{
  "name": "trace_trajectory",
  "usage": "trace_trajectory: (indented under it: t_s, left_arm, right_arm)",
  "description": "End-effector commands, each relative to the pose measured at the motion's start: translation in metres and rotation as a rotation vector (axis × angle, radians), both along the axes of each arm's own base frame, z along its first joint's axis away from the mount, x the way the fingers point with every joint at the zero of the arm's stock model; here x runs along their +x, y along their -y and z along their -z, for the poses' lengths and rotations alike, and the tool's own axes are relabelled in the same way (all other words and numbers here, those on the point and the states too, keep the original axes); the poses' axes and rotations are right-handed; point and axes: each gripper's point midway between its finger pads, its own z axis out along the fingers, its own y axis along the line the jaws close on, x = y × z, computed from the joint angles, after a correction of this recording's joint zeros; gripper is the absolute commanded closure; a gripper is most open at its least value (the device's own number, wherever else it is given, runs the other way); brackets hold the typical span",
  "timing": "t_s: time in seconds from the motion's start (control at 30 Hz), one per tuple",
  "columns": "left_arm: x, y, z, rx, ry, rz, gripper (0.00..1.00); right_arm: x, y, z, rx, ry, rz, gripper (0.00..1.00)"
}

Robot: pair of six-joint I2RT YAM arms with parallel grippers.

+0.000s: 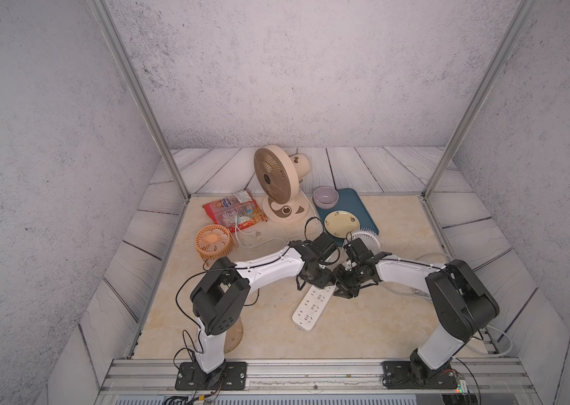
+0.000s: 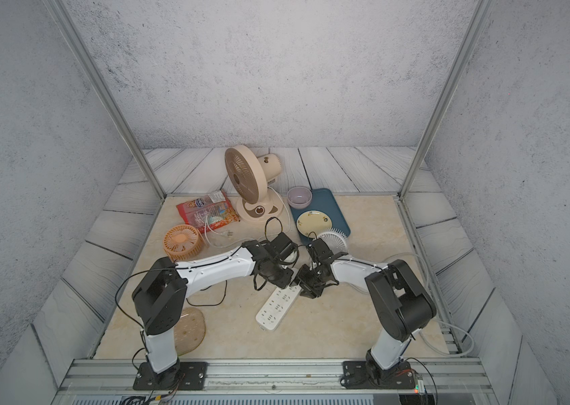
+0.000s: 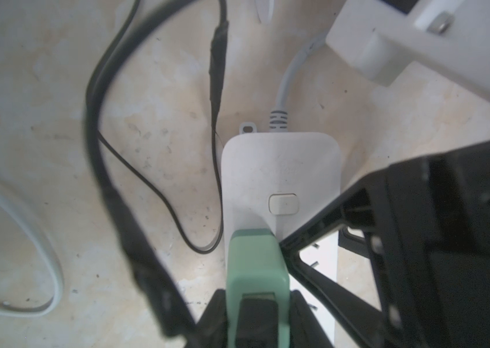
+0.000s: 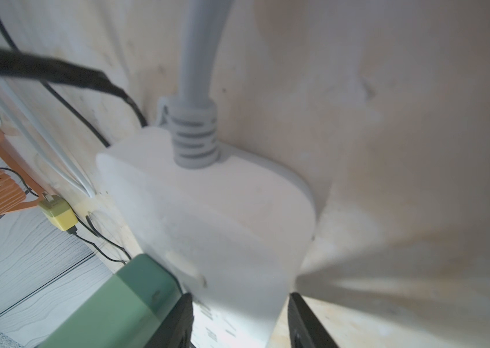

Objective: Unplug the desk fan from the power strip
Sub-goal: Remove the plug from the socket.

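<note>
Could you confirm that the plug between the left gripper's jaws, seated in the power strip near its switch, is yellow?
Not quite: that plug is green, not yellow, as the left wrist view shows. It is indeed seated in the power strip near its switch, between the jaws of the left gripper.

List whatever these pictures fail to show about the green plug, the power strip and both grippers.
- Left wrist view: the left gripper straddles the green plug, its fingers cut off by the picture's edge; grip unclear.
- Right wrist view: the power strip is blurred from closeness; whether the right gripper presses it is unclear.
- Top views: both grippers hide the plug.
</note>
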Motion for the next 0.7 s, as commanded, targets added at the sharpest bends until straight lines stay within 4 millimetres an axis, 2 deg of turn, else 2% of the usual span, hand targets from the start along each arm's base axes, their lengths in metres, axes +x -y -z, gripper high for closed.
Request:
trace_trajectory:
  t_s: [0.0,0.13,0.27,0.37,0.43,0.67]
  left_arm:
    - [0.003,0.008,-0.008,-0.018,0.014,0.012,0.82]
    - [0.010,0.011,-0.039,-0.061,0.082,-0.005,0.99]
    - [0.012,0.015,-0.072,-0.111,0.136,-0.014,1.00]
    - [0.009,0.021,-0.088,-0.144,0.159,-0.005,1.00]
    - [0.005,0.025,-0.089,-0.142,0.173,0.014,1.00]
    - [-0.002,0.017,-0.060,0.031,0.257,0.067,1.00]
  right_arm:
    - [-0.021,0.019,0.027,-0.103,-0.102,0.013,0.49]
    - [-0.026,0.024,0.034,-0.132,-0.130,0.022,0.52]
    - [-0.032,0.031,0.041,-0.165,-0.160,0.025,0.54]
    - [-0.037,0.033,0.047,-0.185,-0.183,0.025,0.54]
    - [-0.039,0.034,0.050,-0.190,-0.195,0.026,0.54]
    - [-0.037,0.033,0.049,-0.188,-0.196,0.026,0.54]
